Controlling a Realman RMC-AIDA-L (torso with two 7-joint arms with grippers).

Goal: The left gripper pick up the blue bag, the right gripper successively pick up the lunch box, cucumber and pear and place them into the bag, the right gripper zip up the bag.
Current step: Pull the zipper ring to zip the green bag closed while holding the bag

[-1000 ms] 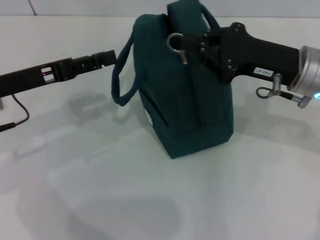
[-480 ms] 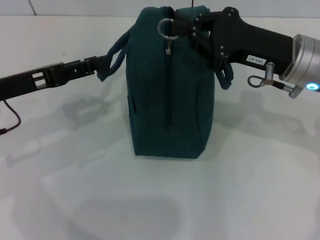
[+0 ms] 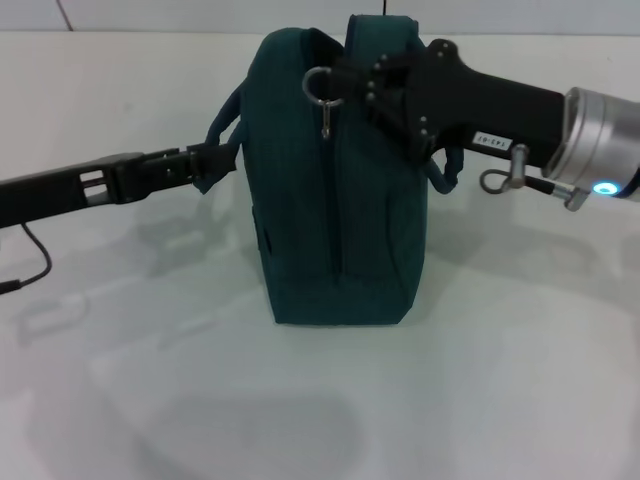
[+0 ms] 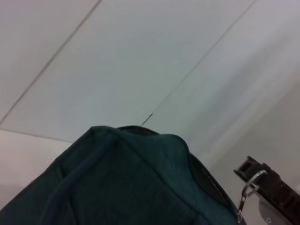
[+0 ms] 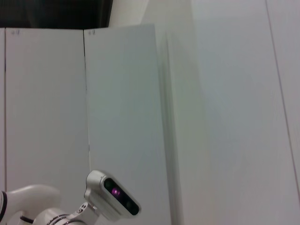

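The blue bag stands upright on the white table, its narrow end facing me and its zip line running down the middle. My left gripper reaches in from the left and is open at the bag's loop handle. My right gripper comes in from the right at the bag's top, shut on the metal ring zip pull. The left wrist view shows the bag's top with the ring beyond it. The lunch box, cucumber and pear are out of view.
Bare white table lies around the bag. A thin black cable trails off my left arm at the left edge. The right wrist view shows only white wall panels and the robot's head.
The bag has swung from an angled pose to end-on. My right gripper has moved left with the zip ring. My left gripper has shifted toward me.
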